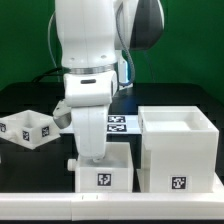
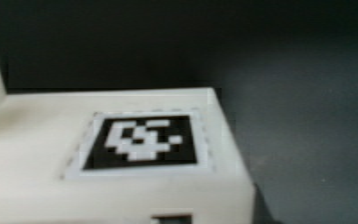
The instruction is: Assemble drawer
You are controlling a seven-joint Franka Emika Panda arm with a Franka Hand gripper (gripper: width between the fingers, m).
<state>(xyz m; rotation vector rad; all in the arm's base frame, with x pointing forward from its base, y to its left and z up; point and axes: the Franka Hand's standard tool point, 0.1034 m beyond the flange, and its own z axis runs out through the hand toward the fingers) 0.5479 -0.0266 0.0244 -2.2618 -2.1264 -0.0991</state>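
Note:
The large hollow cube shell (image 1: 178,150) stands open side up at the exterior view's right, a tag on its front. One small tray (image 1: 28,128) lies tilted at the left. The other tray (image 1: 103,170) sits just left of the shell, a tag on its front. My gripper (image 1: 90,153) is straight down on this tray's top, and its fingertips are hidden by the hand and the tray. The wrist view is blurred and shows the tray's white face (image 2: 51,175) with a tag (image 2: 144,140) very close at the lower left. No finger shows clearly there.
The marker board (image 1: 122,124) lies flat on the black table behind the arm. A white rail (image 1: 60,198) runs along the table's front edge. A narrow gap separates the tray from the shell.

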